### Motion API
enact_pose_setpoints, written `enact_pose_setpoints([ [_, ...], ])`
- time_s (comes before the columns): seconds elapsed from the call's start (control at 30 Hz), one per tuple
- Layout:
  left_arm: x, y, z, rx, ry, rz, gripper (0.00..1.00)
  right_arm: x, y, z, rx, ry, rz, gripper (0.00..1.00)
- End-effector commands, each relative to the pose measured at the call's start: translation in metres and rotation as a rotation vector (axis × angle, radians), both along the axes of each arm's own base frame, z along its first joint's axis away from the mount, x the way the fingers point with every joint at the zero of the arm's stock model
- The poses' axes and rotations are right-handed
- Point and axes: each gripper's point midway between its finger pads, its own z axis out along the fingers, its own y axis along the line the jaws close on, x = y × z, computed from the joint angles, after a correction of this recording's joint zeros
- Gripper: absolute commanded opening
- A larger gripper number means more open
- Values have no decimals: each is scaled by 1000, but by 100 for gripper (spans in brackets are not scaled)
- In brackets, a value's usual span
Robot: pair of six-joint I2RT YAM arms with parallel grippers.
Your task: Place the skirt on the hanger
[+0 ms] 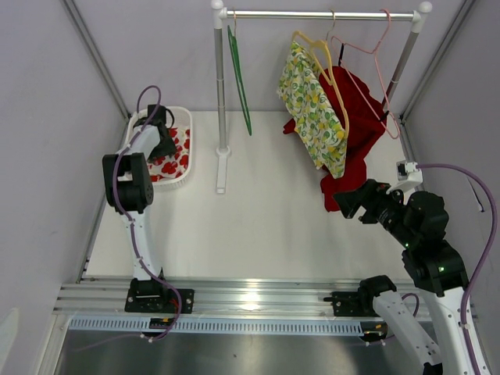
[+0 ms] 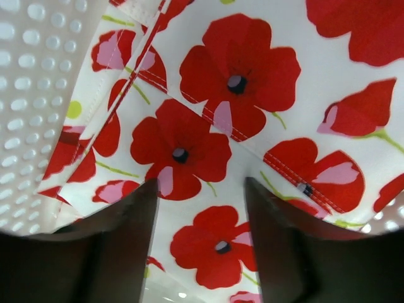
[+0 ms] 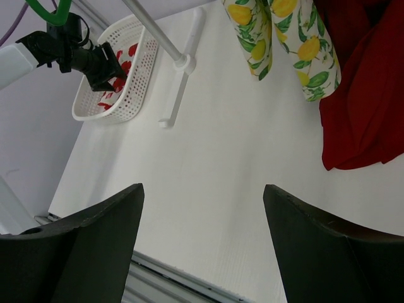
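The skirt (image 2: 208, 101), white with red poppies, lies crumpled in a white basket (image 1: 186, 117) at the table's far left. My left gripper (image 2: 201, 183) reaches down into the basket just over the cloth. Its dark fingers (image 2: 126, 240) stand apart, and the print shows between them with nothing pinched. An empty green hanger (image 1: 238, 74) dangles from the rail (image 1: 320, 14). My right gripper (image 1: 344, 205) hovers open over the bare table at the right, near the hanging clothes. In the right wrist view the basket (image 3: 136, 38) and the left gripper (image 3: 104, 72) show far off.
A lemon-print garment (image 1: 312, 109) hangs on a yellow hanger and a dark red one (image 1: 361, 117) on a pink hanger (image 1: 375, 47). The rack's white post (image 1: 222, 117) and foot stand between basket and clothes. Grey walls close in on both sides.
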Motion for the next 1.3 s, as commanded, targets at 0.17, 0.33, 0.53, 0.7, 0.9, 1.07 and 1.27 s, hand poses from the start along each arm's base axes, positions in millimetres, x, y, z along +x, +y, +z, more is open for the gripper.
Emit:
enact_pose_setpoints([
  [0.17,-10,-2,-7,-15,38,4,80,-5,2,13,15,-54,20,83],
  [0.33,-13,-6,-23,-40,66,14,28,-7,1,11,15,-49,17,83],
  [0.53,-4,-6,5,-40,5,1,0,-8,3,14,26,-56,25,83],
  [0.7,20,-2,89,-14,-166,-4,0,-7,6,17,36,-63,38,83],
  [0.9,23,-22,147,-68,-307,-64,0,-6,5,16,31,-68,38,83],
  [1.07,12,-40,150,-67,-358,-84,0,-6,5,13,25,-64,37,83],
  [1.27,-2,-60,216,-51,-536,-102,0,-5,6,13,27,-63,40,83],
])
